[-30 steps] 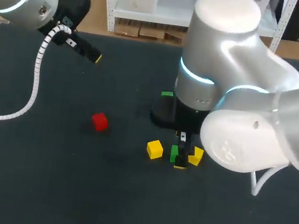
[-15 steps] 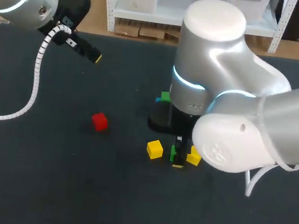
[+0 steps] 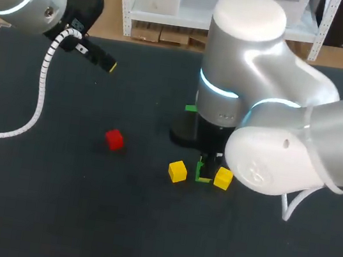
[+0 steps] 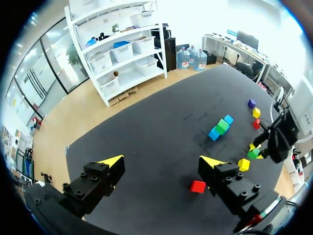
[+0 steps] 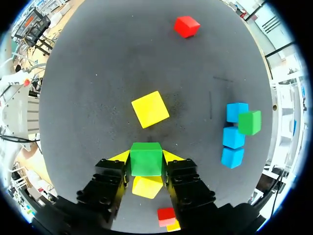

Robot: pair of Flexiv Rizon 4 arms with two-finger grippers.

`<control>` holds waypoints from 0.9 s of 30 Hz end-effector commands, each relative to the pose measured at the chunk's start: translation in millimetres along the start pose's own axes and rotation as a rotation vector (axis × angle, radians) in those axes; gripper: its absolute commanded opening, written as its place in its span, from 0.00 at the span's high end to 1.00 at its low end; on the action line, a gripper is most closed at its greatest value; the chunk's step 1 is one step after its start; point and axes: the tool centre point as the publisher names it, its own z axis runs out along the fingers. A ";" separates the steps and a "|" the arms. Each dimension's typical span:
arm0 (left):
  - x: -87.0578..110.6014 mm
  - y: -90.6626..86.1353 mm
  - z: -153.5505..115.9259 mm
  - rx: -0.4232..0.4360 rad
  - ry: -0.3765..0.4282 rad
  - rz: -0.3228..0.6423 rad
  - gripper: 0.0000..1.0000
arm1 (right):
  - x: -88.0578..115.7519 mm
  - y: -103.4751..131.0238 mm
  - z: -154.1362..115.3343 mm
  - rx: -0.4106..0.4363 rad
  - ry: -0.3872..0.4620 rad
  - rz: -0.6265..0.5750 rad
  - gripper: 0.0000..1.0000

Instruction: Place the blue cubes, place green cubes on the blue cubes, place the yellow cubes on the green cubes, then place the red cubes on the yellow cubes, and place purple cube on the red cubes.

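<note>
My right gripper (image 5: 145, 157) is shut on a green cube (image 5: 146, 158), its yellow tips against two opposite sides; in the head view this green cube (image 3: 202, 171) sits between two yellow cubes (image 3: 177, 171) (image 3: 223, 178). Ahead and to one side stand three blue cubes (image 5: 233, 137) in a row, with another green cube (image 5: 250, 122) on them. A red cube (image 3: 114, 139) lies alone at the left. My left gripper (image 4: 161, 161) hangs open and empty high above the table's back left. The purple cube (image 4: 251, 103) shows far off in the left wrist view.
Another red cube (image 5: 166, 214) and a yellow one (image 5: 172, 226) lie behind my right gripper's fingers. The right arm's bulk (image 3: 270, 117) hides most of the blue row in the head view.
My right gripper's fingers have drawn in from wide open onto the green cube, and the arm shifted slightly. The left arm has stayed still.
</note>
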 end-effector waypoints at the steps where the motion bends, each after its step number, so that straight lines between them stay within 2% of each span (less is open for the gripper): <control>1: 0.9 1.2 -0.3 0.005 -0.003 0.002 0.00 | 9.0 1.5 -20.6 0.011 0.007 -0.006 1.00; 5: 0.9 1.2 -0.3 0.005 -0.003 0.002 0.00 | 14.7 -11.7 -34.4 0.035 0.013 0.014 1.00; 12: 0.9 1.2 -0.3 0.005 -0.003 0.002 0.00 | 16.7 -44.2 -42.5 0.057 0.013 0.031 1.00; 19: 0.9 1.2 -0.3 0.005 -0.003 0.002 0.00 | 15.3 -74.4 -38.9 0.072 0.031 0.038 1.00; 27: 0.9 1.2 -0.3 0.005 -0.003 0.002 0.00 | 12.8 -94.7 -29.1 0.052 0.030 0.036 1.00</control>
